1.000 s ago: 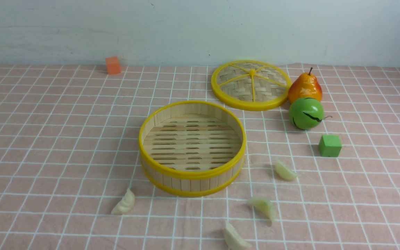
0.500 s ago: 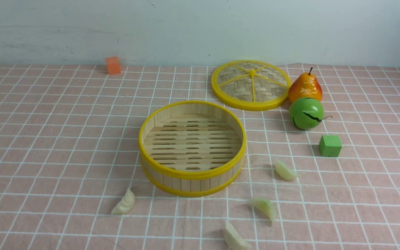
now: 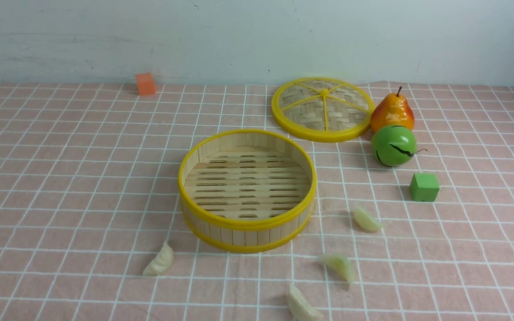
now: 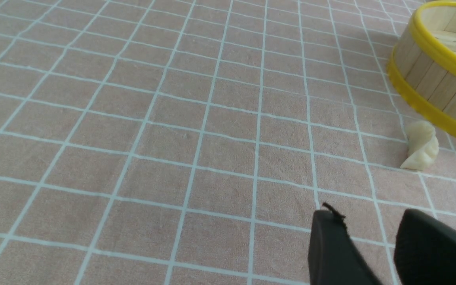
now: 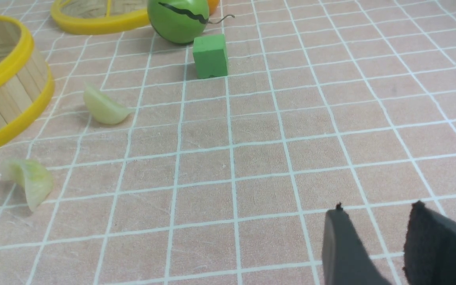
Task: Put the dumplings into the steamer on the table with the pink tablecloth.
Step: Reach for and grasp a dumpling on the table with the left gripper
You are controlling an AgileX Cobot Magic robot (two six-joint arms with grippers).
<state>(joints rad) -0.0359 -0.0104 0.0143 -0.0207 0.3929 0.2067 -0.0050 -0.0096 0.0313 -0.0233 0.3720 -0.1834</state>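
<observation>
The steamer (image 3: 247, 225) stands empty mid-table on the pink tablecloth (image 3: 60, 178). Several dumplings lie on the cloth around it: one by its near left (image 3: 159, 260), one to its right (image 3: 366, 219), a greenish one (image 3: 340, 265) nearer, and one at the front edge (image 3: 302, 306). No arm shows in the front view. The left gripper (image 4: 368, 221) is open and empty above the cloth, short of the left dumpling (image 4: 422, 145) and the steamer (image 4: 437, 79). The right gripper (image 5: 376, 213) is open and empty, well away from two dumplings (image 5: 103, 106) (image 5: 30, 180).
A woven lid (image 3: 322, 109) with yellow spokes lies behind the steamer. Beside it are a pear (image 3: 391, 111), a green ball-shaped fruit (image 3: 393, 145) and a green cube (image 3: 424, 187). An orange cube (image 3: 145, 84) sits at the far left by the wall.
</observation>
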